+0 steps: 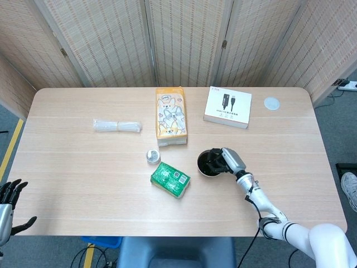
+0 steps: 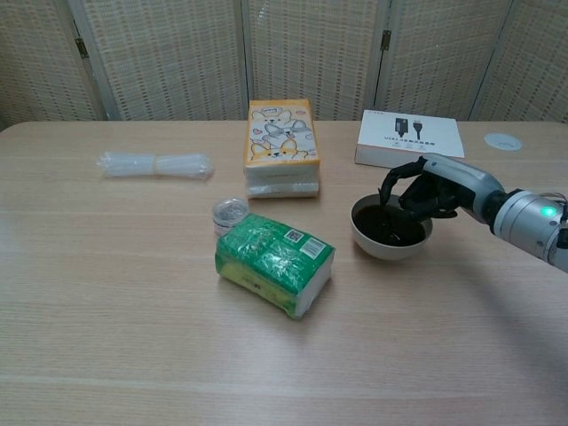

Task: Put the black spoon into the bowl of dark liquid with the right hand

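Note:
A white bowl (image 2: pixel 390 238) of dark liquid stands right of the table's middle, also visible in the head view (image 1: pixel 207 171). My right hand (image 2: pixel 428 189) hovers over the bowl's right rim with its black fingers curled in. A thin black spoon (image 2: pixel 383 201) pinched in them points down into the liquid; it is hard to tell apart from the fingers. From the head view the right hand (image 1: pixel 225 161) covers the bowl's right half. My left hand (image 1: pixel 8 204) hangs off the table's near left corner, fingers spread, holding nothing.
A green packet (image 2: pixel 273 263) and a small round tin (image 2: pixel 230 212) lie left of the bowl. Behind stand an orange tissue pack (image 2: pixel 280 144) and a white box (image 2: pixel 409 137). A clear plastic bundle (image 2: pixel 156 164) lies far left, a white disc (image 2: pixel 502 140) far right.

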